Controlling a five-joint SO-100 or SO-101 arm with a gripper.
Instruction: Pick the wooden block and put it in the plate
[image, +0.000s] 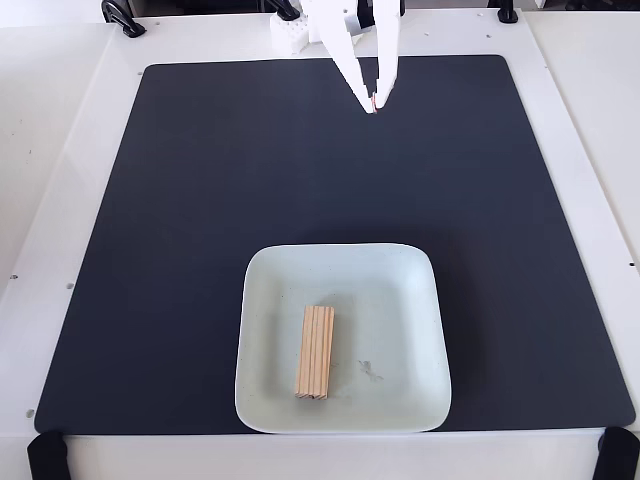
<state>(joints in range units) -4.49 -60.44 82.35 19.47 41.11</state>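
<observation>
Plainly, wooden block (314, 352) in plate (400, 290), no legible writing

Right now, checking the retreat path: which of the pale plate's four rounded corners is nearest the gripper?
The far right corner of the pale mint-white square plate, nearest the white two-finger gripper hovering over the black mat. The small tan wooden block lies inside the plate.

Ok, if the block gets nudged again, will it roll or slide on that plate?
The block lies flat on a long face with square edges, so rolling seems unlikely. The plate looks glossy, so it would probably slide.
</observation>
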